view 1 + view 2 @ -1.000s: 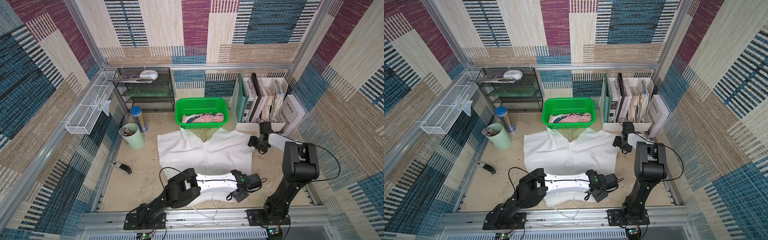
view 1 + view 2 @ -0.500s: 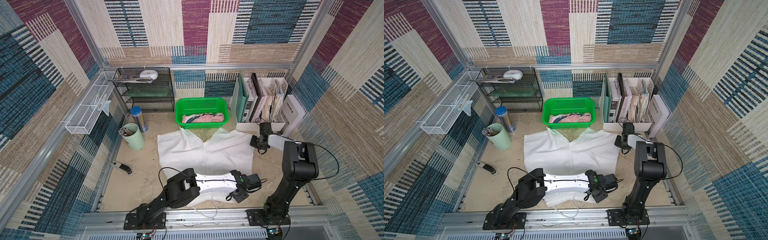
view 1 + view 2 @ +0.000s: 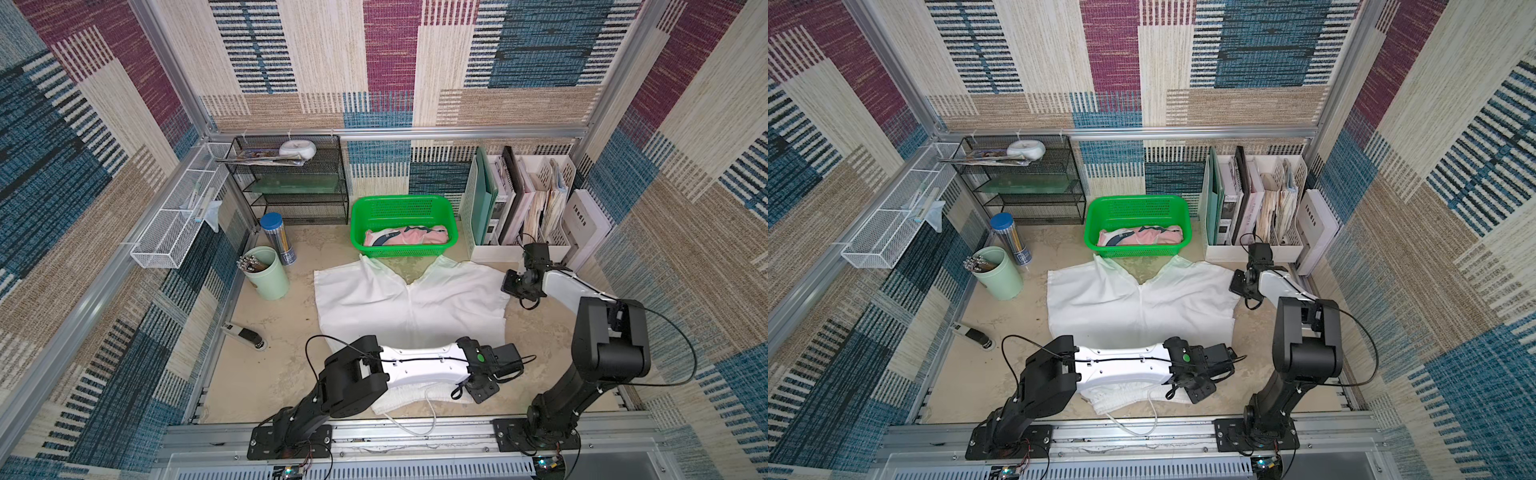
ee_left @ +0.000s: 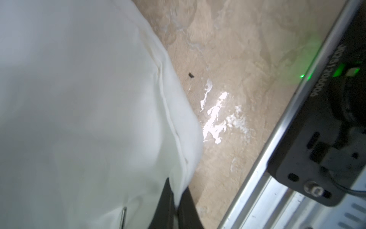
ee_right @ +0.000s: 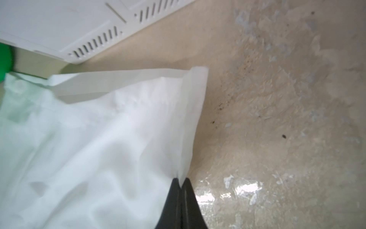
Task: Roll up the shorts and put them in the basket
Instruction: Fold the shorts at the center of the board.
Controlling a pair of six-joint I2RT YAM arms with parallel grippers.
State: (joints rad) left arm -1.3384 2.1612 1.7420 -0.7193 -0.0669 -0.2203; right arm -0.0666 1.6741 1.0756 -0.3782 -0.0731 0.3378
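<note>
White shorts (image 3: 407, 307), plain cloth with a gathered elastic waist, lie spread flat in the middle of the beige stone-look table (image 3: 266, 374). Their two legs point toward the back wall and the waist toward the front rail. A white drawstring (image 3: 433, 411) loops off the waist and hangs over that rail. The left arm lies low across the waist end and hides part of it.

In its wrist view, the left gripper (image 4: 177, 188) has its dark jaws pinched together on the seamed edge of the white shorts, with cloth squeezed between the tips. The right gripper (image 5: 180, 181) is at the outer edge of the right-hand leg. Its jaws are closed tight on the hem band, which runs from the tips toward the leg's corner.

Just behind the legs, right up against them, stands a green perforated plastic basket (image 3: 401, 210). It holds the pink shorts with navy-and-white print (image 3: 405, 237), bundled inside.

To the left of the white shorts, well apart from them, a mint-green cup of pens (image 3: 270, 274) stands beside a clear tube with a blue lid (image 3: 278, 239). A black wire shelf (image 3: 299, 183) stands against the back wall. A white file organiser (image 3: 523, 199) full of folders stands behind the right arm.
</note>
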